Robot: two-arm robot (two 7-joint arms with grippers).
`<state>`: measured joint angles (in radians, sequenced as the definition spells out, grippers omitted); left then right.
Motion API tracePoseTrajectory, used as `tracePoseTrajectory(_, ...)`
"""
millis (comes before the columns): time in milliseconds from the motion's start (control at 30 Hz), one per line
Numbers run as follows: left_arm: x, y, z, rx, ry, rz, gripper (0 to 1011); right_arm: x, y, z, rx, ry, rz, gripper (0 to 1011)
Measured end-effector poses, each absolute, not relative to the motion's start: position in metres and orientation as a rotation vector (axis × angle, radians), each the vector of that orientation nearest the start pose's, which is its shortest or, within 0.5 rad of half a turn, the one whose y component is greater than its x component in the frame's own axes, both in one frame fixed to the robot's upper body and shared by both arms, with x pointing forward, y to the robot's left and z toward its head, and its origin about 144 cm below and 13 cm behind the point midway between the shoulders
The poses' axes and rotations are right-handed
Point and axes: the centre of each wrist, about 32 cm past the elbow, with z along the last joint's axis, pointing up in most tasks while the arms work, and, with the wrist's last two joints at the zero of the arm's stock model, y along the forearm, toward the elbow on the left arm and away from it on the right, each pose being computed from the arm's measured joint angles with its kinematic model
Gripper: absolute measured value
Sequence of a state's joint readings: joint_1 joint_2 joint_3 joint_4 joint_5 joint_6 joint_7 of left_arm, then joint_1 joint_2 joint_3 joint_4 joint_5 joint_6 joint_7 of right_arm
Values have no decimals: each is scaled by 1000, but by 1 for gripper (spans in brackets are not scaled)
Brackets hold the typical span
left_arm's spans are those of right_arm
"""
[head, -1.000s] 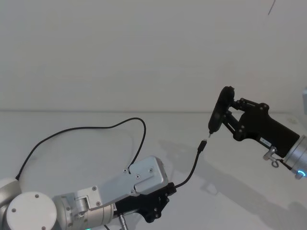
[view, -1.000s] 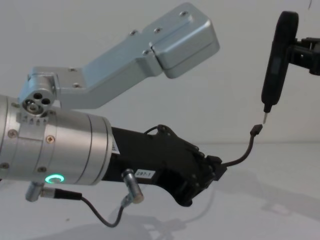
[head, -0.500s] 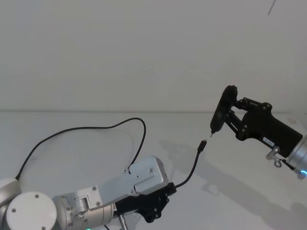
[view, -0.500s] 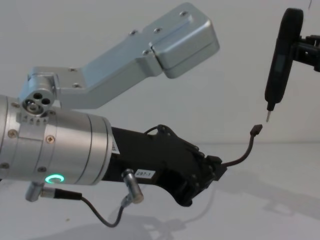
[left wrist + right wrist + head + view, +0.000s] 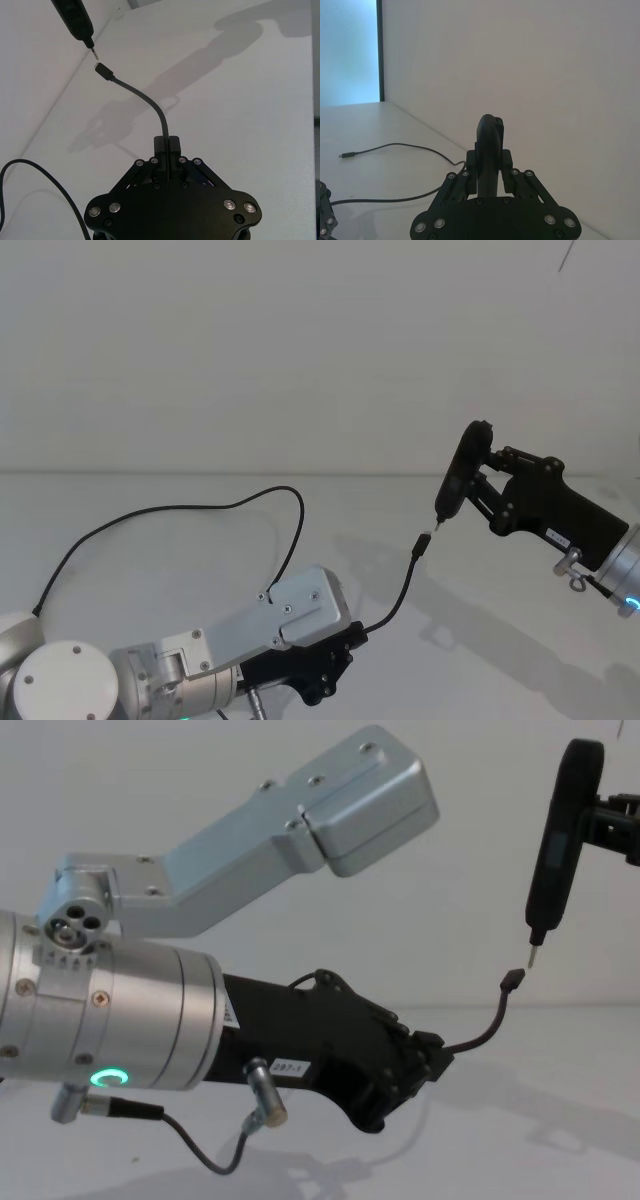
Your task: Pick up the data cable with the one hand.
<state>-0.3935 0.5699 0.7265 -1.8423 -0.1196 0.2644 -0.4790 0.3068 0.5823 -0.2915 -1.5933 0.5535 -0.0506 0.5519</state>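
My left gripper, the blocky black one with the "297-1" label, is shut on the data cable a short way behind its small black plug. The free end curves up from the jaws, plug raised off the table. My right gripper is shut on a slim black pen-shaped tool, held upright at the right. Its thin metal tip hangs just above the plug, a small gap between them.
The rest of the cable loops over the white table to the left, and its far end lies flat. A white wall stands behind the table. A short grey wire hangs under my left wrist.
The right gripper and its pen tool drifted slightly to the right, then came back over the plug. The left gripper kept its hold and hardly moved.
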Motion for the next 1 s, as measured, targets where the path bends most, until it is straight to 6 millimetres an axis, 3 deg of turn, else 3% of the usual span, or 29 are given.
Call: tracePoseTrajectory(1000,465,165,1259,413,-392,439,43,522,-306,1254,71,-184,-754,279)
